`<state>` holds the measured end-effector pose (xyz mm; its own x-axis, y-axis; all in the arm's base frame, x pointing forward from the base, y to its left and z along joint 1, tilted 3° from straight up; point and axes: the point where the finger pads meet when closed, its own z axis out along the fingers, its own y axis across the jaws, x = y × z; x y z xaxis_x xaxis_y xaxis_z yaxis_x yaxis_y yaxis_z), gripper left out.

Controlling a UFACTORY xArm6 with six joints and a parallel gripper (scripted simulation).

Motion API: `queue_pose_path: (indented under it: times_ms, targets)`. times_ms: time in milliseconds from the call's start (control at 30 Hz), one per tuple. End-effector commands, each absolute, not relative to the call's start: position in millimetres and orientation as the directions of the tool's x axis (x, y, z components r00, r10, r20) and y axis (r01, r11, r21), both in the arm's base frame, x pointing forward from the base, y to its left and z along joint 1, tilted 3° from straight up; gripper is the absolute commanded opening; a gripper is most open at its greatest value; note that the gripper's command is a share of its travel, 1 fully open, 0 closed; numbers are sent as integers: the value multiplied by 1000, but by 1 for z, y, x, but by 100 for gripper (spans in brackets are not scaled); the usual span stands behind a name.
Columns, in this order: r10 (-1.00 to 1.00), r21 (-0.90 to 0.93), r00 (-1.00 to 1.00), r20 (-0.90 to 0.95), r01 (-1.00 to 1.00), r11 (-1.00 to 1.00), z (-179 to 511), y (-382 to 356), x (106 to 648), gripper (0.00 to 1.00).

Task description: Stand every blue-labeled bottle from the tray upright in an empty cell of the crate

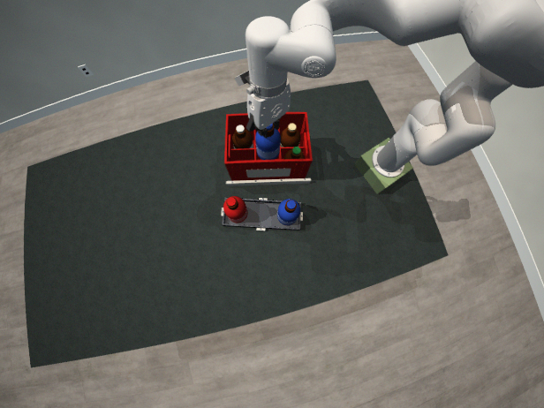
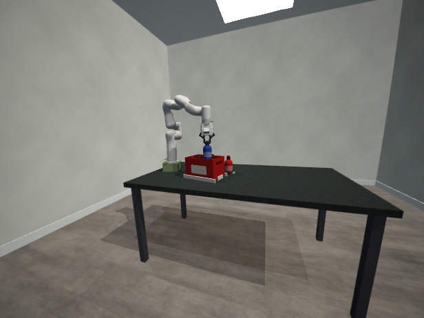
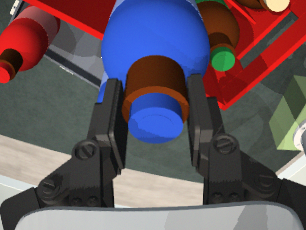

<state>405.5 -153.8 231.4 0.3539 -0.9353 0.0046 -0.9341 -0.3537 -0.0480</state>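
My gripper (image 1: 267, 128) (image 2: 207, 141) (image 3: 155, 95) is shut on the neck of a blue-labeled bottle (image 1: 268, 142) (image 2: 207, 151) (image 3: 155, 37). The bottle hangs upright at the middle column of the red crate (image 1: 235, 170) (image 2: 220, 169), its label showing above the rim; its base is hidden. The crate holds a white-capped bottle (image 1: 241, 139) at back left, a cream-capped one (image 1: 290, 137) at back right and a green-capped one (image 1: 297, 151) (image 3: 220, 27) at front right. The tray (image 1: 261, 222) bears an upright red bottle (image 1: 235, 210) (image 2: 228, 166) (image 3: 31, 45) and an upright blue-labeled bottle (image 1: 289, 214).
The front left cell (image 1: 241, 154) of the crate is empty. White strips (image 1: 268, 181) (image 2: 199, 178) edge the crate's base, and small white blocks (image 1: 260, 229) edge the tray. The arm's green base block (image 1: 380, 185) (image 2: 171, 167) stands to the right of the crate in the top view.
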Motion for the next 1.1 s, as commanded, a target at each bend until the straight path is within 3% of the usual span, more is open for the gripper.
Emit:
queue_pose_path:
  times_ms: [0,1067]
  targets:
    - [-935,-52,354,8,-934,-354,233,-154,407,0]
    - [-935,-52,354,8,-934,-354,223,-154,407,0]
